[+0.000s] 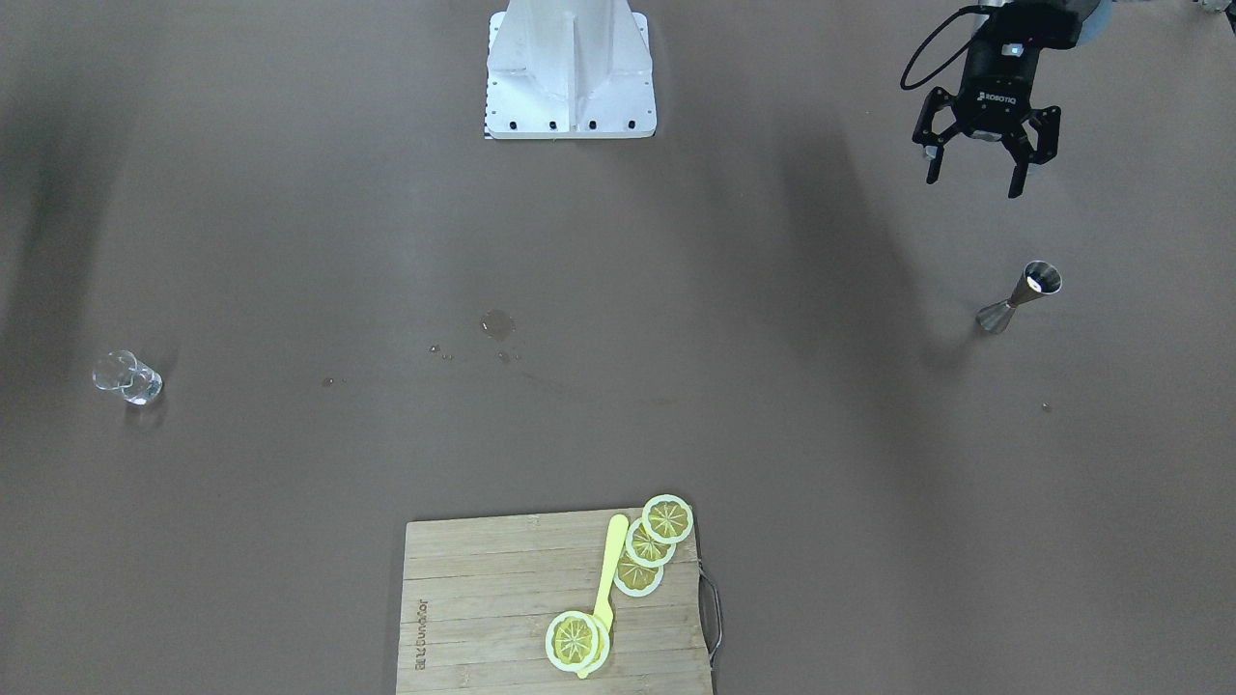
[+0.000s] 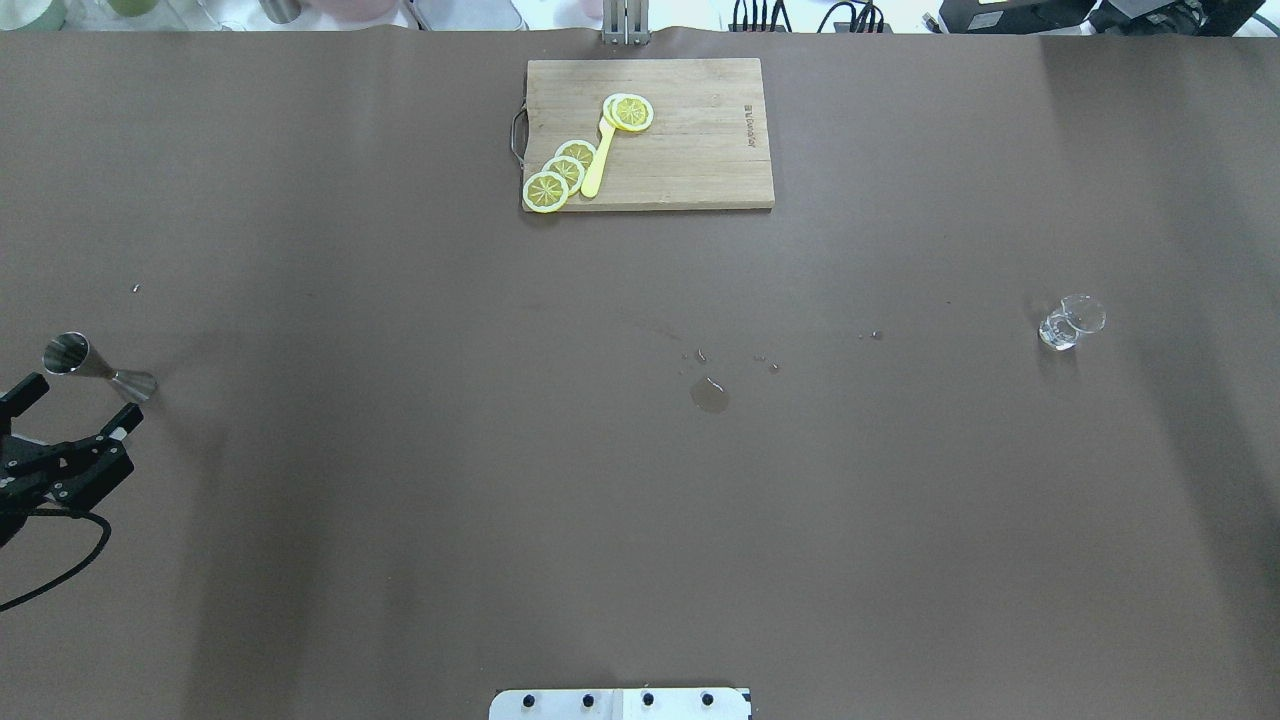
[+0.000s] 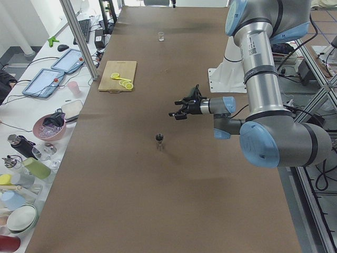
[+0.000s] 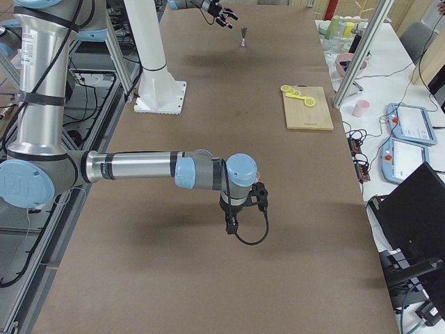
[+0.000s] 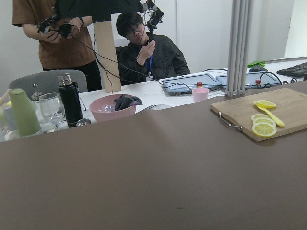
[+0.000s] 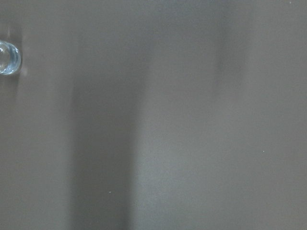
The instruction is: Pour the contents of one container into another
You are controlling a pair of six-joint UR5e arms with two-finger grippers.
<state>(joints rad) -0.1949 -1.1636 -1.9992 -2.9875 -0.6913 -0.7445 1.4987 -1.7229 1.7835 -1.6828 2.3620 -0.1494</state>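
Note:
A small steel jigger (image 1: 1019, 297) stands upright on the brown table, on the robot's left side; it also shows in the overhead view (image 2: 95, 367). My left gripper (image 1: 973, 185) hovers open and empty just short of the jigger, toward the robot, without touching it. A clear glass (image 1: 127, 377) stands far off on the robot's right side, also visible as the glass (image 2: 1070, 322) overhead and at the left edge of the right wrist view (image 6: 7, 57). My right gripper (image 4: 233, 221) shows only in the exterior right view, well above bare table; it is open.
A wooden cutting board (image 2: 690, 170) with lemon slices (image 2: 560, 175) and a yellow knife (image 2: 597, 165) lies at the table's far edge. A small puddle (image 2: 709, 395) and droplets mark the table's middle. The robot's white base (image 1: 570, 72) stands at the near edge.

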